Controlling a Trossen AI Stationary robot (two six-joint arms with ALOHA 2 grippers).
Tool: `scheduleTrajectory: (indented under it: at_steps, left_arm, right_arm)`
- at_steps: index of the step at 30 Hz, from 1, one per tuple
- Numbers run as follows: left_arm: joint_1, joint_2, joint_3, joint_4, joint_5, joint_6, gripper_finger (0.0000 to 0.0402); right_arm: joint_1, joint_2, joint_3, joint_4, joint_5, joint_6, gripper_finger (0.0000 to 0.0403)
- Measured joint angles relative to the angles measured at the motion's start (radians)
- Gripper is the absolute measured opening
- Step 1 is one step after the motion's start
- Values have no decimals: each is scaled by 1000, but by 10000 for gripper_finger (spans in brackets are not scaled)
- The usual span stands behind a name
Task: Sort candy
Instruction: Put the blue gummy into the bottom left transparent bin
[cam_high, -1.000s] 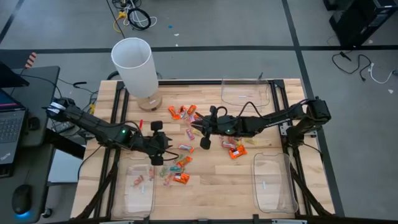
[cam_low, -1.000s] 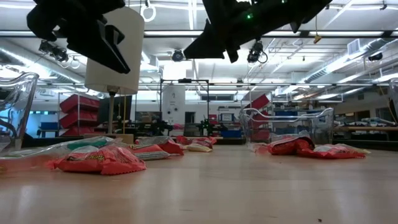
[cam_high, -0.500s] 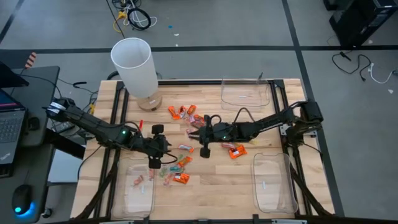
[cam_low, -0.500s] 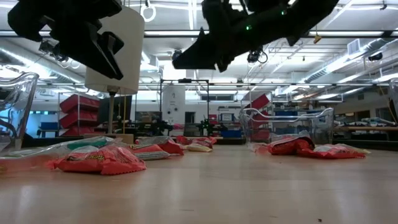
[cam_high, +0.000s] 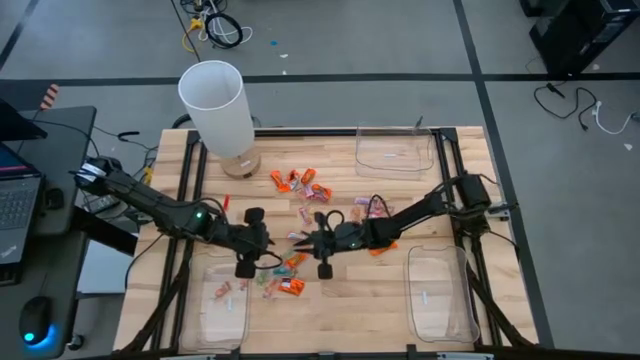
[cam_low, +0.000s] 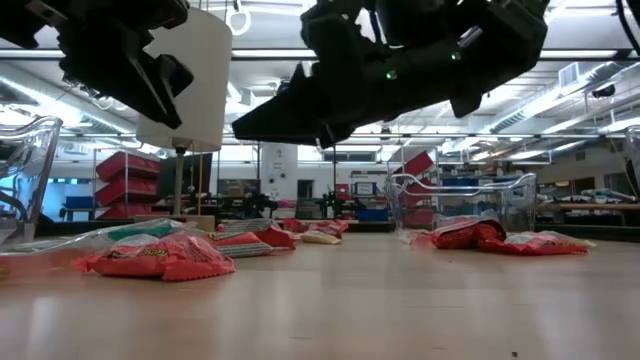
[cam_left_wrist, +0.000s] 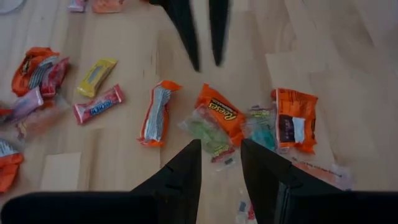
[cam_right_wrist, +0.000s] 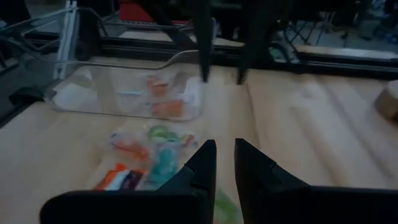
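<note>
Mid-sort, picking phase. My left gripper (cam_left_wrist: 219, 158) apart, empty, above candy (cam_left_wrist: 219, 114) cluster. My right gripper (cam_right_wrist: 224, 163) slightly apart, seemingly empty. Next: descend, clamp one sweet.

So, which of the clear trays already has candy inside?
The clear tray at the table's front left corner: small candy lies in it. The other two look empty.

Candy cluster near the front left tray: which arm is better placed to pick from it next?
Probably the left. The left gripper hovers right over the candy cluster, fingers apart and empty. The right gripper faces it from the cluster's other edge, fingers narrower.
</note>
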Motion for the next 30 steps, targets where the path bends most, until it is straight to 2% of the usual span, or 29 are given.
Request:
scheduleTrajectory:
  at_steps: [7, 12, 15, 25, 30]
  left_arm:
    - [0, 0, 0, -6, 24, -15, 115]
    - [0, -1, 15, -71, 21, -138, 115]
    - [0, -3, 21, -72, 20, -156, 115]
    - [0, -3, 21, -138, 20, -167, 115]
    - [0, -3, 21, -139, 11, -190, 115]
  right_arm:
    - [44, 75, 108, -53, 0, 38, 48]
    - [61, 76, 160, -133, 26, 44, 63]
    - [64, 76, 180, -145, 34, 46, 75]
    - [86, 75, 185, -185, 38, 110, 126]
    - [102, 76, 185, -189, 86, 90, 144]
